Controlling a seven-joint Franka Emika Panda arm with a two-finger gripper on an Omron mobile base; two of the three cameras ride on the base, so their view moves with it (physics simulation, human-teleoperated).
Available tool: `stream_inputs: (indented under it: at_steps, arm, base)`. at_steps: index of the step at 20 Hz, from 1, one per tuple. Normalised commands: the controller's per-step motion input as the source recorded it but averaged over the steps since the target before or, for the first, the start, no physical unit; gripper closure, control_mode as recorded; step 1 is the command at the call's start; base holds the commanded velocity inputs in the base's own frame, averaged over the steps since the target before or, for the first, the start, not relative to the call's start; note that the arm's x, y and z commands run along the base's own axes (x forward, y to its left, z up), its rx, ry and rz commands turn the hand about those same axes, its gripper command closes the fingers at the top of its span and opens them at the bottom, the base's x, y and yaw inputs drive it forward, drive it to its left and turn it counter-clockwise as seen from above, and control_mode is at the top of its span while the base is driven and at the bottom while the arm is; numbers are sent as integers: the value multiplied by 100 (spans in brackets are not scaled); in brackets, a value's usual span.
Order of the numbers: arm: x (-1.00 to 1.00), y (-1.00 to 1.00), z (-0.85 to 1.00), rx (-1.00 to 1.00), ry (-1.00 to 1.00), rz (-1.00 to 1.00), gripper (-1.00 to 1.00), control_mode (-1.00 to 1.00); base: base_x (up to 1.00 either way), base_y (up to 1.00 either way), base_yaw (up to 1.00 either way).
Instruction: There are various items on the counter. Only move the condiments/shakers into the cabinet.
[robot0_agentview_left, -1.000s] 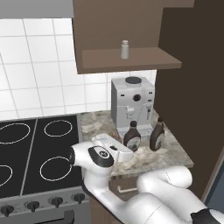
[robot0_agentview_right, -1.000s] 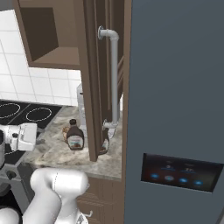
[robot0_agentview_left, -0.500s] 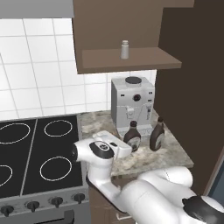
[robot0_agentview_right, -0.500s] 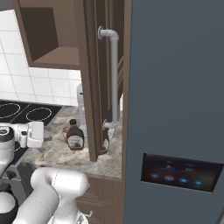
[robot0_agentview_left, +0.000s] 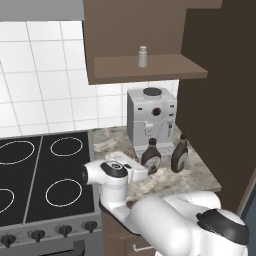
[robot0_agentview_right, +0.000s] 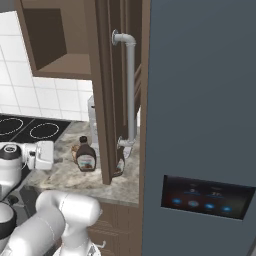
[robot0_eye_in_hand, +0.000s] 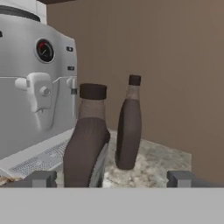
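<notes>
At the far left lies the black stovetop (robot0_agentview_left: 45, 175) with its white rings, and beside it the speckled stone table (robot0_agentview_left: 112, 142) runs off to the right. The arm's hand hangs low over the table's front part, level with the bottles; in the hand view the jaws (robot0_eye_in_hand: 111, 178) stand wide apart with nothing between them, the two finger tips (robot0_eye_in_hand: 41, 178) showing at the bottom corners. Just ahead of them stands the nearer brown bottle (robot0_eye_in_hand: 86, 140), upright with its black cap on, directly in front of the silver coffee machine (robot0_agentview_left: 150, 117). To its right, close but apart, stands the second brown bottle (robot0_eye_in_hand: 129, 131), also upright, near the dark wooden side panel (robot0_agentview_left: 215, 100). In the left base view the two bottles (robot0_agentview_left: 150, 157) (robot0_agentview_left: 179, 155) stand side by side on the table before the machine. Above, the pale shaker (robot0_agentview_left: 143, 56) stands upright on the shelf of the open wall cabinet (robot0_agentview_left: 150, 67). From the right base view one bottle (robot0_agentview_right: 86, 156) is plain on the table, while the other is half hidden behind the cabinet's edge.
</notes>
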Motion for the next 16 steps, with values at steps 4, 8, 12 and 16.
stream_inputs:
  at_steps: [4,8,12,16]
  arm:
    - [0,-1,-16,0,0,-1,-100,-100]
    - [8,-2,0,0,0,-2,-100,-100]
    - [3,-7,0,0,-2,-2,-100,-100]
    - [0,-9,0,0,0,-2,-100,-100]
  base:
    - [0,0,0]
    - [0,0,0]
    - [0,0,0]
    - [0,0,0]
